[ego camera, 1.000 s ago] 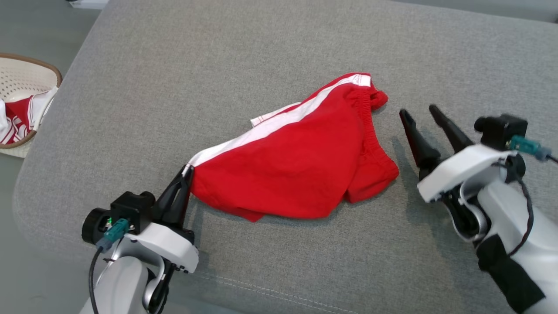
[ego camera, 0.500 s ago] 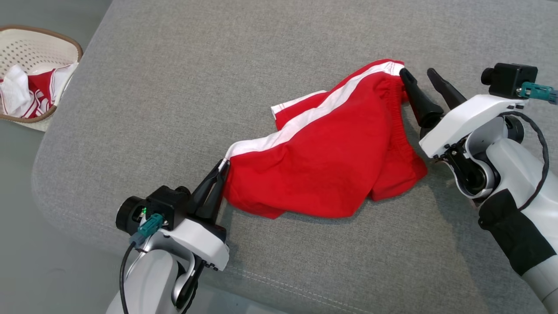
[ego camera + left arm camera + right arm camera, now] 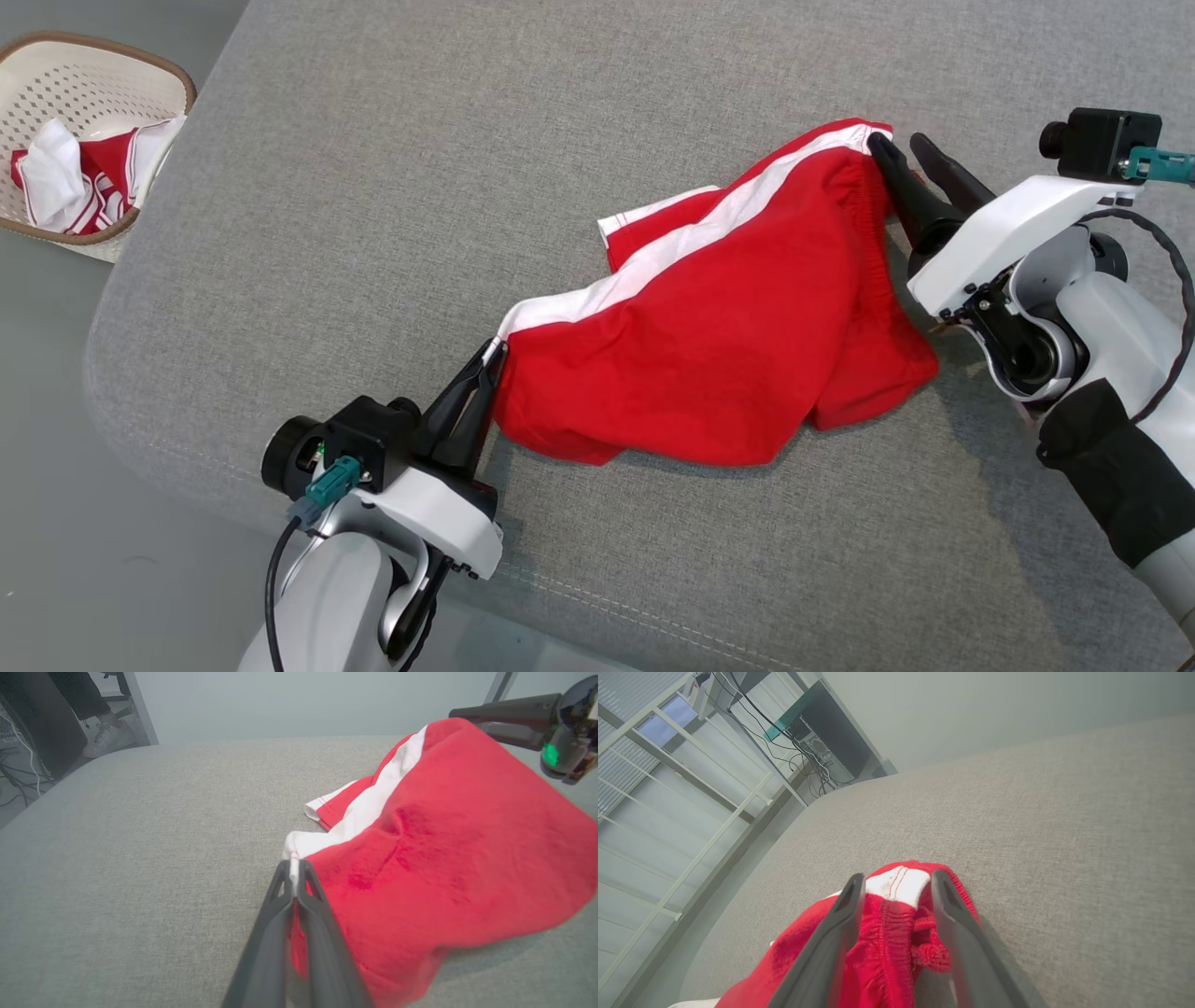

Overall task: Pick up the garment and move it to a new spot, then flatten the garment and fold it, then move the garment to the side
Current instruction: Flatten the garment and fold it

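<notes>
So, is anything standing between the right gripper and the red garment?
Nothing visible does. The right gripper straddles the waistband corner of the red garment, one finger on each side.

Left gripper (image 3: 495, 349), lower left: fingers pinched together on the garment (image 3: 709, 345). Right gripper (image 3: 898, 145), upper right: fingers parted, pale forearm angled inward.

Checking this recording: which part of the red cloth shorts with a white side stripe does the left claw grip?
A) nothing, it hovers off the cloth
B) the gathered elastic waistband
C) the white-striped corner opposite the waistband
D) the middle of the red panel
C: the left wrist view shows the left claw shut on the white-striped corner of the red shorts, with the white edge pinched between its tips.
</notes>
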### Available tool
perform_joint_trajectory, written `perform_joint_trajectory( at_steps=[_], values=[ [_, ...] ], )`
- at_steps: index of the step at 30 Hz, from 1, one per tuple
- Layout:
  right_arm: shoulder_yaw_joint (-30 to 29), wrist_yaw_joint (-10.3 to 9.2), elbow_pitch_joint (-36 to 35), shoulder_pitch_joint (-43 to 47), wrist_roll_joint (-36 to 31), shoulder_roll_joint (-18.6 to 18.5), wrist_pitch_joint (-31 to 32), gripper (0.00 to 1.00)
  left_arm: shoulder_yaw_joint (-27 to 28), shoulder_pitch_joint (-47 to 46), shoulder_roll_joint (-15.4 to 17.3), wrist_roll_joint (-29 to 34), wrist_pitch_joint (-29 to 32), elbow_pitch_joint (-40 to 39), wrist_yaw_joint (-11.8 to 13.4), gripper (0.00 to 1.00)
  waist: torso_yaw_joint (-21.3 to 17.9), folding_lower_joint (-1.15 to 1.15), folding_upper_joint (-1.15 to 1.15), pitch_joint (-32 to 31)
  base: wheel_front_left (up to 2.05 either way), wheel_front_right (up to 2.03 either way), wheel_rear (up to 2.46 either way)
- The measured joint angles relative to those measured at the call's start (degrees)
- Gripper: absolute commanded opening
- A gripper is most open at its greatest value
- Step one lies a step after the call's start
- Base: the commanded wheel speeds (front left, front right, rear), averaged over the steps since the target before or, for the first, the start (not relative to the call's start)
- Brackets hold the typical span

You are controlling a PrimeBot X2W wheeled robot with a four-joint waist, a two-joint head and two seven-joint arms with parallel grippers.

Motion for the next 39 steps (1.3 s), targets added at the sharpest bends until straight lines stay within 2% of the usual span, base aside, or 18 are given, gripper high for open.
perform_joint_trajectory(
  at_steps=[4,7,9,11,15,16,35,37,38,39],
  values=[
    [1.23,-0.01,0.4,-0.03,2.05,-0.14,0.57,0.67,-0.01,0.0,-0.77,0.25,0.0,0.04,-0.05,0.0,0.28,0.0,0.0,-0.02,0.0,0.0,0.0],
    [1.41,-0.01,0.96,-0.4,2.9,-0.33,0.57,0.67,-0.01,-0.07,-0.85,0.25,0.0,0.13,-0.07,0.0,0.54,0.0,0.0,0.11,0.0,0.0,0.0],
    [1.52,-0.01,1.51,-1.05,3.24,-0.4,0.57,0.64,-0.01,-0.19,-0.89,0.25,0.0,0.18,-0.35,0.0,0.77,0.0,0.0,0.22,0.0,0.0,0.0],
    [1.57,-0.01,2.07,-1.62,3.85,-0.4,0.56,0.64,0.0,-0.45,-0.99,0.25,0.0,0.23,-0.53,0.0,0.99,0.0,0.0,0.34,0.0,0.0,0.0],
    [1.9,-0.01,2.58,-1.92,4.9,-0.38,0.58,0.5,0.07,-0.7,-1.11,0.31,0.0,0.25,-0.56,0.0,1.4,0.0,0.0,0.64,0.0,0.0,0.0],
    [1.92,-0.01,2.77,-2.1,5.1,-0.37,0.81,0.49,0.1,-0.7,-1.18,0.31,0.0,0.25,-0.56,0.0,1.49,0.0,0.0,0.7,0.0,0.0,0.0],
    [3.37,-0.01,4.54,-2.63,9.6,-0.3,1.07,0.49,0.52,-0.75,-1.33,0.34,0.0,0.18,-0.57,0.0,1.71,0.0,0.0,1.11,0.0,0.0,0.0],
    [3.43,-0.01,4.85,-2.75,10.13,-0.27,1.07,0.43,0.48,-0.8,-1.36,0.35,0.0,0.16,-0.57,0.0,1.85,0.0,0.0,1.16,0.0,0.0,0.0],
    [3.49,-0.01,5.1,-2.96,10.32,-0.27,1.07,0.43,0.46,-0.83,-1.44,0.4,0.0,0.14,-0.57,0.0,1.96,0.0,0.0,1.17,0.0,0.0,0.0],
    [3.49,-0.01,5.23,-3.22,10.57,-0.2,1.07,0.31,0.46,-0.83,-1.45,0.4,0.0,0.11,-0.57,0.0,2.04,0.0,0.0,1.21,0.0,0.0,0.0]
  ],
)
